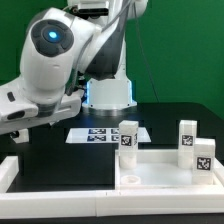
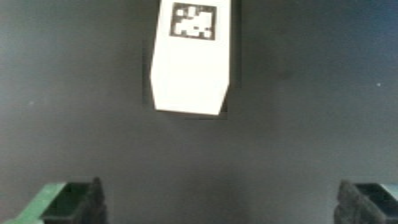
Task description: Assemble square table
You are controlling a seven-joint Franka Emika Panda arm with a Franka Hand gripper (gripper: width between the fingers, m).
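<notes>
Over the black table [image 1: 60, 160], the gripper [image 2: 221, 205] is hovering, jaws spread wide, empty.
Descending off-centre risks knocking the white leg [image 2: 192, 60] sideways.

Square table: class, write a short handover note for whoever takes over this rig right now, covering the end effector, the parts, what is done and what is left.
End effector: open, holding nothing.
Slab: lies flat at the front, toward the exterior view's right.
Upright legs: three stand in the slab's corners.
Lying leg: flat on the dark table ahead of the fingers, untouched.
Done: three legs are fitted to the slab.
Left: probably grasp the lying leg, then fit it to the slab.
</notes>
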